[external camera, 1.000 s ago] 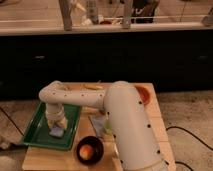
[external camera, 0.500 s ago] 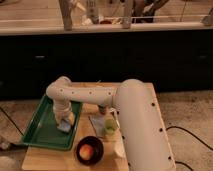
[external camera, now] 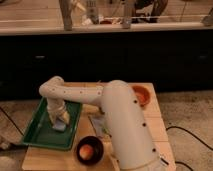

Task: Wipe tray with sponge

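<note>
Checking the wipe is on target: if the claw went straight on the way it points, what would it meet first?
The claw points down into the tray. It would first meet the tray floor just beneath it, with the sponge held in its fingers.

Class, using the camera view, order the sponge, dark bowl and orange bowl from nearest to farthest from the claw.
1. Sponge, in the claw, on the tray.
2. Dark bowl, front, right of tray.
3. Orange bowl, back right.

No readable text, label or number anywhere; end effector (external camera: 59, 119) low over the tray (external camera: 41, 134)
</note>
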Robot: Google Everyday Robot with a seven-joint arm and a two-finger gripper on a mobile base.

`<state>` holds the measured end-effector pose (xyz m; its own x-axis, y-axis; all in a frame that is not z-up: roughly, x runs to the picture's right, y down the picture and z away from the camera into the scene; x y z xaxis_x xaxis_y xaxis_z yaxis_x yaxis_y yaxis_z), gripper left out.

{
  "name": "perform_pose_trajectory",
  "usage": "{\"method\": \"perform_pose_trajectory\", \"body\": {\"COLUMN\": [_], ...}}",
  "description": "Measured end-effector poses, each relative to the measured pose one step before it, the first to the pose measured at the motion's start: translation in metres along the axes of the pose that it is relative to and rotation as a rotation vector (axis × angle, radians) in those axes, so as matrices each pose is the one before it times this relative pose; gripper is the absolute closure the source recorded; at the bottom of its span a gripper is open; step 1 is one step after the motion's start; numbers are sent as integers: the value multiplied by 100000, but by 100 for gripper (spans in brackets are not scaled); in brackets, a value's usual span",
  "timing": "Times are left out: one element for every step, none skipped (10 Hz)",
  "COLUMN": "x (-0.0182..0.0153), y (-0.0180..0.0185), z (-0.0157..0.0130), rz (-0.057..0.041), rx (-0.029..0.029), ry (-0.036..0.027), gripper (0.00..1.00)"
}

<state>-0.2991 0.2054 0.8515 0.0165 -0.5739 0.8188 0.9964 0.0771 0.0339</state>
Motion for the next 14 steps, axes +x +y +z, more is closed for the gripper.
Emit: {"method": "perform_pose_trajectory", "body": {"x": [-330, -518, 22, 63, -53, -75, -858, -932, -749, -374, -1, 199, 350, 987], "y": [-1287, -953, 95, 71, -53, 182, 813, 921, 1468, 2262, 1236, 655, 217, -365], "z": [465, 417, -198, -108, 30, -6, -220, -426, -529, -942, -487, -554, -342, -489], "rz": [-2485, -1683, 362, 128, -168, -135, 1267, 1114, 1404, 2098, 1036, 689, 303, 493], "rx": [-108, -276, 377, 25, -197, -419, -450, -960, -1222, -1432, -859, -492, -314, 415], "ry": [-1451, -827, -225, 127, -16, 365, 566, 202, 480, 1384, 1369, 1930, 1679, 2877], "gripper": [98, 98, 98, 98, 98, 98, 98, 98, 98, 98, 98, 98, 98, 98]}}
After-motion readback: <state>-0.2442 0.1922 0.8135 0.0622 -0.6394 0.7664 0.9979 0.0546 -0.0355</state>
